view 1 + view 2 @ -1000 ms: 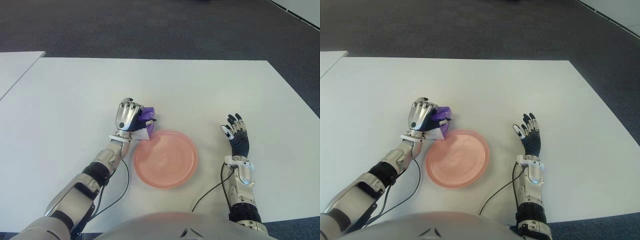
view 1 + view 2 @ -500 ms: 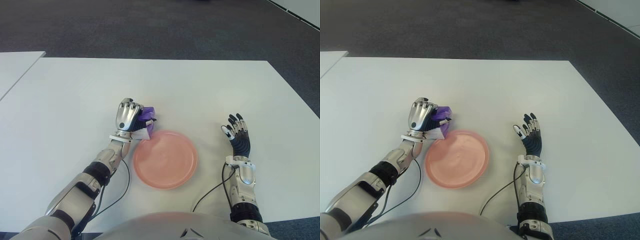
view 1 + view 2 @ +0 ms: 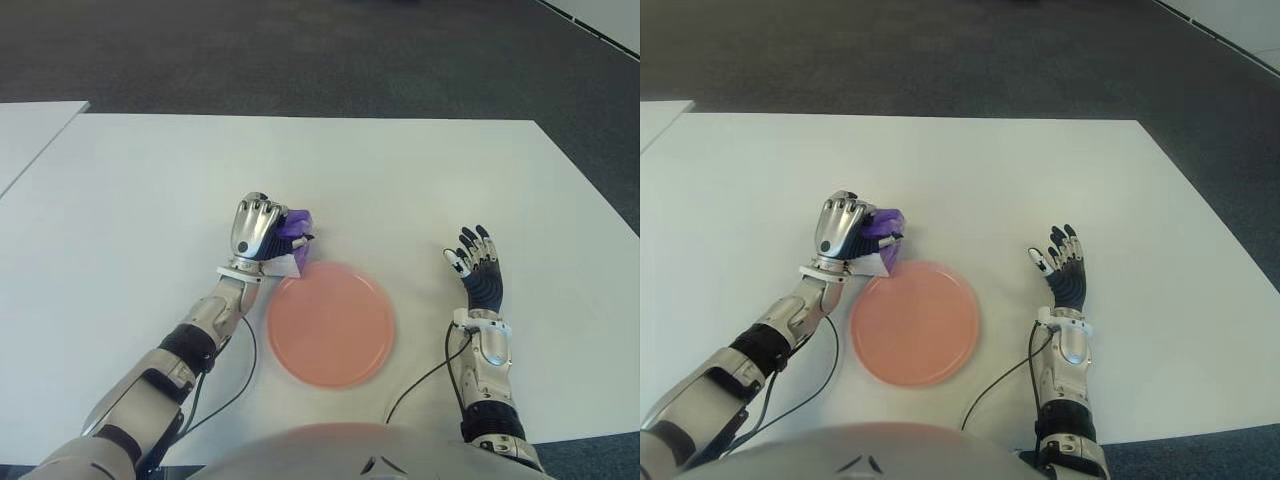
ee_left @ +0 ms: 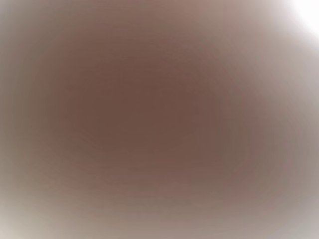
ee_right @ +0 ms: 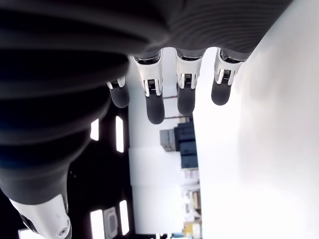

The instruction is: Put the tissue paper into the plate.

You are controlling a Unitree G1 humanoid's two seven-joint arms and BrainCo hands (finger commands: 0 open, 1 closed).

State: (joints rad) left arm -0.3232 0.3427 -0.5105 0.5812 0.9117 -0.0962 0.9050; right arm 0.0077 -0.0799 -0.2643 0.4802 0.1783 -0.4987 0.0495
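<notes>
A pink round plate (image 3: 331, 324) lies on the white table (image 3: 400, 180) in front of me. My left hand (image 3: 262, 232) is just beyond the plate's far left rim, curled around a purple tissue pack (image 3: 297, 224); a white tissue corner (image 3: 283, 264) sticks out below the fingers. The left wrist view is a plain blur and shows nothing of the grasp. My right hand (image 3: 479, 275) shows to the right of the plate, fingers (image 5: 154, 97) spread and holding nothing.
A second white table's corner (image 3: 35, 125) shows at the far left. Dark carpet floor (image 3: 300, 50) lies beyond the table's far edge. A thin black cable (image 3: 240, 370) runs along my left forearm near the plate.
My left hand with the tissue pack has shifted slightly upward. The plate still lies beside it. The right hand has hardly moved.
</notes>
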